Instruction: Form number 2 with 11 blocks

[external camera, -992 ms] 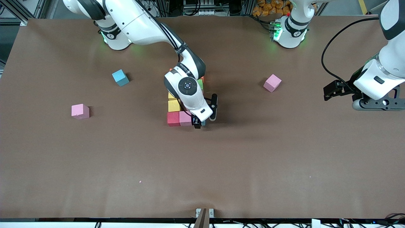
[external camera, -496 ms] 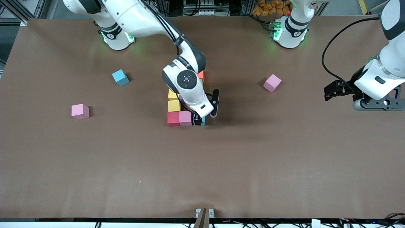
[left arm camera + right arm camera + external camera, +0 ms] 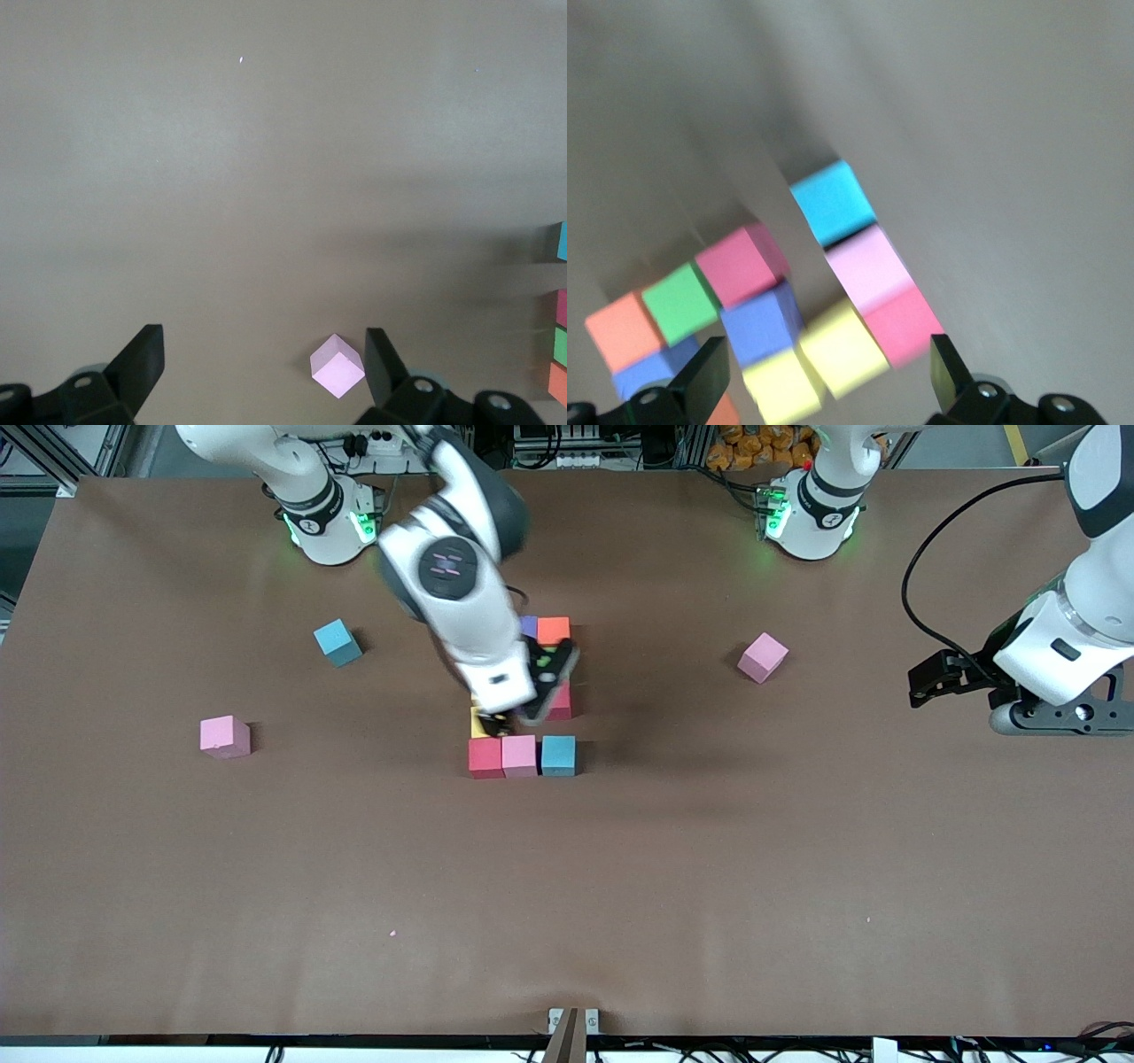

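Observation:
A cluster of blocks sits mid-table. Its nearest row is a red block, a pink block and a sky blue block, side by side. Just farther are a yellow block, a second red block, an orange block and a purple block. My right gripper hangs open and empty over the cluster. The right wrist view shows the sky blue block below it, plus a green block. My left gripper waits, open and empty.
Loose blocks lie apart from the cluster: a sky blue one and a pink one toward the right arm's end, and a pink one toward the left arm's end, also in the left wrist view.
My right gripper has let go of the sky blue block at the end of the nearest row and has risen away toward its base. The left arm has not moved.

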Controlling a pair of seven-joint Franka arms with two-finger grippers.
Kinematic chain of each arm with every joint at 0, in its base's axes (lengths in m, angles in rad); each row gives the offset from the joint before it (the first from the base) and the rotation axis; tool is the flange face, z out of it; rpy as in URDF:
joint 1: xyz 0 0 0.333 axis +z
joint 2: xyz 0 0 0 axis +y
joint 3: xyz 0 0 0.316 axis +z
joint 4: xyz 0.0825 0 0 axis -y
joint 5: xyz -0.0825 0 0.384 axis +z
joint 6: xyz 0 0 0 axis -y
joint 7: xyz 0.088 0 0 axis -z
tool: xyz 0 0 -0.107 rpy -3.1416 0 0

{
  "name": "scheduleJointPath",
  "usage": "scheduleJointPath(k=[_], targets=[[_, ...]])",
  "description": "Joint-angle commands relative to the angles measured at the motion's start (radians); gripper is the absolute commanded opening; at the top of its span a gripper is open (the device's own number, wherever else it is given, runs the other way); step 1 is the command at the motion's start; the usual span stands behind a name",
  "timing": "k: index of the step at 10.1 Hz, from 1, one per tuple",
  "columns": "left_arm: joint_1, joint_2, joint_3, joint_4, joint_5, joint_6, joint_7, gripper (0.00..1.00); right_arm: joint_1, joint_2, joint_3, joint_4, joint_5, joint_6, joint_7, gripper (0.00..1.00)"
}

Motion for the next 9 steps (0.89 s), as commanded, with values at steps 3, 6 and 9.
scheduleJointPath(k=[3, 6, 9], targets=[[0.008, -0.001, -0.002, 0.008, -0.012, -0.001, 0.022, 1.0, -0.289, -0.167, 0.014, -0.056, 0.005, -0.132, 0.075, 1.0], [0.008, -0.001, -0.002, 0.008, -0.012, -0.001, 0.022, 1.0, -0.435, -0.247, 0.013, -0.055, 0.005, -0.164, 0.159, 1.0], [0.008, -0.001, -0.002, 0.008, -0.012, -0.001, 0.022, 1.0, -0.584, -0.307, 0.061, -0.044, -0.001, -0.291, 0.437, 1.0]])
